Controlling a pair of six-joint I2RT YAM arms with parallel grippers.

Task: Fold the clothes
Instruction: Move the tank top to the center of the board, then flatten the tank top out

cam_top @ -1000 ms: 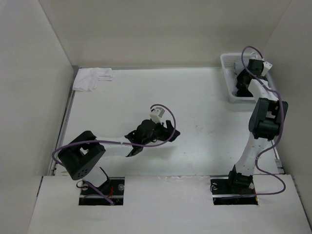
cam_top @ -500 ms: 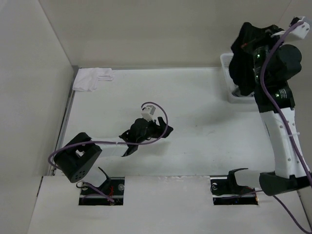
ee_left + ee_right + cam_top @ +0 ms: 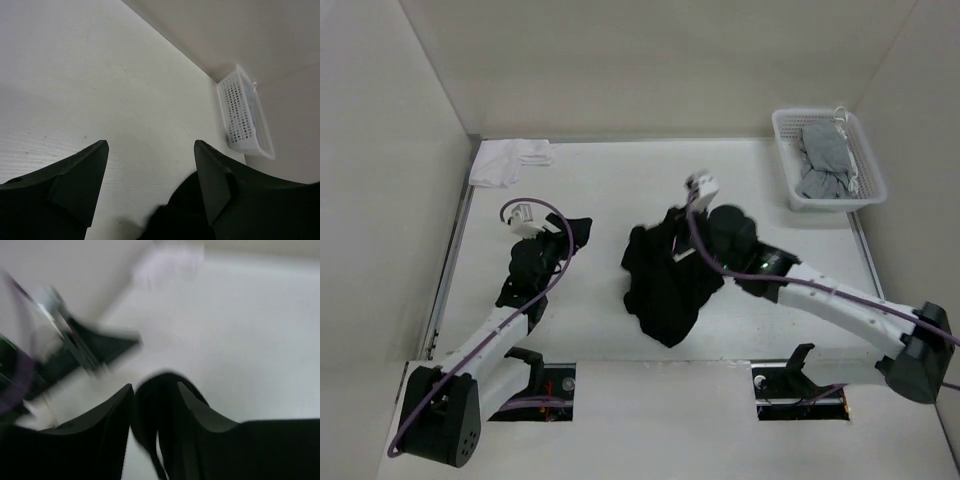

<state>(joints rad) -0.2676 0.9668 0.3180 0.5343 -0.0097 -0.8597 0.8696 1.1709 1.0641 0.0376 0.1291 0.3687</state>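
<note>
Open table (image 3: 620, 180) beyond black T-shirt (image 3: 665, 285) (basket (image 3: 783, 160) far right)

Matt black soft cloth T-shirt (image 3: 663, 290); white perforated plastic basket (image 3: 781, 150); table (image 3: 590, 190) matt white, perhaps faintly grained

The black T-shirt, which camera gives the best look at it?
The top external view: the whole black T-shirt shows, crumpled in the air above the table. The left wrist view catches only a dark edge at the bottom; the right wrist view is blurred, with one black fold close up.

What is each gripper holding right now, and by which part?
Left gripper: nothing, jaws open. Right gripper: a bunched fold of the black T-shirt sits between its jaws; whether it is gripped cannot be told.
</note>
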